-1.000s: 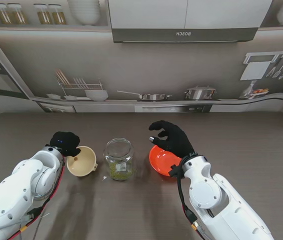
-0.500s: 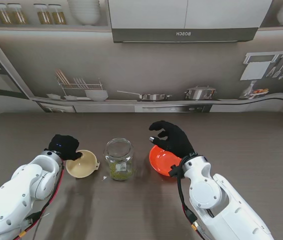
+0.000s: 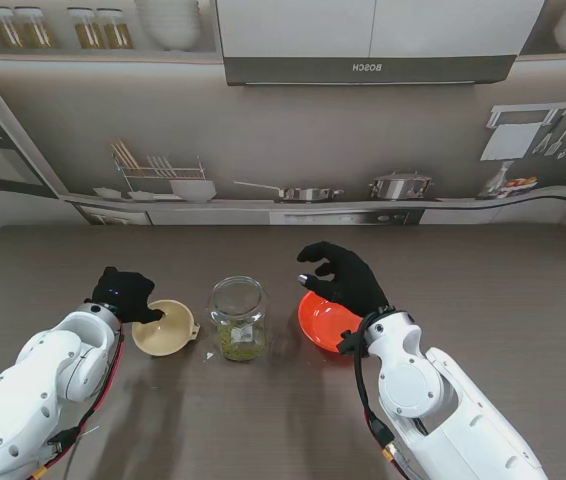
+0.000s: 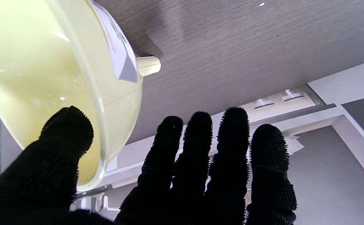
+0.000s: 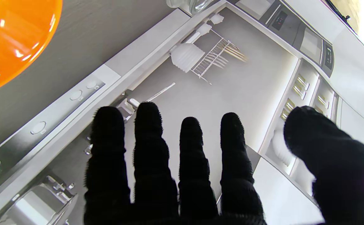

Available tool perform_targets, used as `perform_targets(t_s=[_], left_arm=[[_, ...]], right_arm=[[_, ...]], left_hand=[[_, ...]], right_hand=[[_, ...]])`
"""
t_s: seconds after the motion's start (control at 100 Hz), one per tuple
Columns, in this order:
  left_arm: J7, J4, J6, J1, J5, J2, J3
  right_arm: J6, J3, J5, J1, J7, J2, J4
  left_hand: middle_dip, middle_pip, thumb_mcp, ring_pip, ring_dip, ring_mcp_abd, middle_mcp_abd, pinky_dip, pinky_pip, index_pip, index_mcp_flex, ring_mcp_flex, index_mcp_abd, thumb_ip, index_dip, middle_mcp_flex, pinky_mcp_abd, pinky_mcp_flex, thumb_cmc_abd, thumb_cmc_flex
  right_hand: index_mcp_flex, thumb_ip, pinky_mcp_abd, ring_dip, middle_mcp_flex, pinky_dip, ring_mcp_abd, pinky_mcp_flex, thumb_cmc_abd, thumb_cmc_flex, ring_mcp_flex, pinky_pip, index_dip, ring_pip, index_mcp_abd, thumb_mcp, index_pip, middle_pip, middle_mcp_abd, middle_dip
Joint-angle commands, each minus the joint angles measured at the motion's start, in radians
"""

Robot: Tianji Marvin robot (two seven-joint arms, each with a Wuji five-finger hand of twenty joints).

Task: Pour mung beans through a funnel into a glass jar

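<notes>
**Left hand at the funnel, right hand over the orange bowl**

The left arm reaches in from the near-left corner, its left hand point(image 3: 126, 294) at the far-left rim of the cream funnel point(image 3: 163, 327). The wrist view shows the thumb point(image 4: 63, 137) lying inside the funnel's rim, the four fingers straight and side by side outside it, gripping nothing. The right hand point(image 3: 340, 276) hovers over the orange bowl point(image 3: 324, 321), fingers spread, empty. The glass jar point(image 3: 238, 318), beans inside, stands on the table point(image 3: 483, 290) between funnel and bowl.
</notes>
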Motion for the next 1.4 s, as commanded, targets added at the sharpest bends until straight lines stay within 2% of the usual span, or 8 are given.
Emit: perform_targets(t_s=[0.0, 0.14, 0.33, 0.54, 0.86, 0.88, 0.94, 1.39], left_arm=[[-0.011, -0.005, -0.006, 0.002, -0.011, 0.0, -0.004], [0.004, -0.005, -0.021, 0.004, -0.008, 0.001, -0.013], [0.043, -0.019, -0.032, 0.017, -0.005, -0.002, -0.035], [0.048, -0.085, -0.058, 0.053, -0.031, -0.011, -0.1], [-0.159, -0.279, -0.101, 0.173, -0.153, -0.019, -0.263], [-0.172, -0.288, -0.1, 0.181, -0.161, -0.019, -0.273], [-0.207, -0.314, -0.103, 0.202, -0.176, -0.018, -0.3], [-0.479, -0.413, -0.068, 0.305, -0.192, 0.0, -0.419]], right_arm=[[0.002, -0.001, 0.002, -0.005, 0.014, -0.003, -0.007], [0.002, -0.001, 0.003, -0.005, 0.017, -0.002, -0.006], [0.003, -0.001, 0.004, -0.005, 0.02, -0.002, -0.006], [0.004, 0.0, 0.004, -0.007, 0.024, -0.001, -0.008], [0.002, -0.002, 0.003, -0.007, 0.029, 0.001, -0.009], [0.002, -0.002, 0.003, -0.007, 0.028, 0.001, -0.009], [0.002, -0.003, 0.002, -0.006, 0.028, 0.001, -0.009], [0.0, -0.004, 0.004, -0.004, 0.031, 0.001, -0.007]], left_hand=[[-0.031, -0.019, -0.047, -0.049, -0.035, 0.028, 0.021, -0.022, -0.044, -0.035, -0.038, -0.039, 0.04, 0.04, -0.032, -0.043, 0.027, -0.035, 0.042, -0.035], [-0.108, -0.07, -0.129, -0.152, -0.118, 0.052, 0.027, -0.073, -0.186, -0.072, -0.092, -0.149, 0.041, 0.051, -0.075, -0.111, 0.033, -0.107, 0.06, -0.062], [-0.208, -0.114, -0.378, -0.232, -0.22, 0.08, 0.045, -0.139, -0.362, -0.106, -0.158, -0.284, 0.041, 0.074, -0.125, -0.217, 0.064, -0.175, 0.138, -0.013], [-0.226, -0.135, -0.428, -0.24, -0.229, 0.084, 0.055, -0.151, -0.394, -0.114, -0.18, -0.301, 0.012, 0.083, -0.131, -0.268, 0.075, -0.178, 0.183, -0.011], [-0.229, -0.136, -0.378, -0.212, -0.19, 0.066, 0.05, -0.102, -0.354, -0.087, -0.174, -0.288, -0.064, 0.096, -0.095, -0.337, 0.047, -0.18, 0.171, 0.077], [-0.224, -0.139, -0.302, -0.218, -0.171, 0.066, 0.047, -0.078, -0.356, -0.088, -0.172, -0.288, -0.068, 0.085, -0.074, -0.339, 0.047, -0.183, 0.151, 0.049], [-0.222, -0.141, -0.264, -0.22, -0.165, 0.062, 0.042, -0.07, -0.358, -0.09, -0.174, -0.292, -0.085, 0.083, -0.068, -0.348, 0.043, -0.19, 0.136, 0.054], [-0.194, -0.15, -0.078, -0.156, -0.059, 0.034, 0.018, 0.056, -0.269, -0.128, -0.363, -0.313, -0.178, 0.074, -0.047, -0.48, 0.002, -0.209, 0.043, 0.051]], right_hand=[[0.009, 0.033, 0.008, -0.004, -0.002, -0.001, -0.005, -0.012, 0.035, -0.026, 0.017, 0.026, 0.005, 0.009, 0.005, -0.007, 0.023, 0.007, 0.006, -0.001], [0.008, 0.032, 0.008, -0.004, -0.003, -0.001, -0.006, -0.012, 0.034, -0.025, 0.018, 0.026, 0.004, 0.01, 0.004, -0.006, 0.023, 0.007, 0.006, -0.001], [0.007, 0.032, 0.008, -0.004, -0.002, -0.001, -0.005, -0.013, 0.036, -0.025, 0.017, 0.026, 0.003, 0.009, 0.006, -0.006, 0.024, 0.007, 0.007, -0.001], [0.006, 0.032, 0.008, -0.004, -0.002, 0.0, -0.006, -0.014, 0.037, -0.026, 0.018, 0.026, 0.003, 0.01, 0.005, -0.007, 0.024, 0.007, 0.006, -0.001], [0.004, 0.032, 0.008, -0.003, -0.002, 0.0, -0.005, -0.014, 0.04, -0.027, 0.018, 0.025, 0.002, 0.01, 0.004, -0.008, 0.022, 0.006, 0.005, -0.002], [0.004, 0.032, 0.008, -0.004, -0.001, 0.0, -0.005, -0.015, 0.04, -0.027, 0.018, 0.025, 0.002, 0.01, 0.004, -0.008, 0.022, 0.006, 0.005, -0.002], [0.004, 0.033, 0.009, -0.003, -0.001, 0.0, -0.007, -0.015, 0.04, -0.027, 0.019, 0.025, 0.002, 0.01, 0.003, -0.008, 0.022, 0.006, 0.006, -0.002], [0.003, 0.033, 0.007, -0.003, 0.003, 0.0, -0.004, -0.016, 0.043, -0.027, 0.018, 0.024, 0.001, 0.009, 0.003, -0.009, 0.02, 0.004, 0.005, -0.002]])
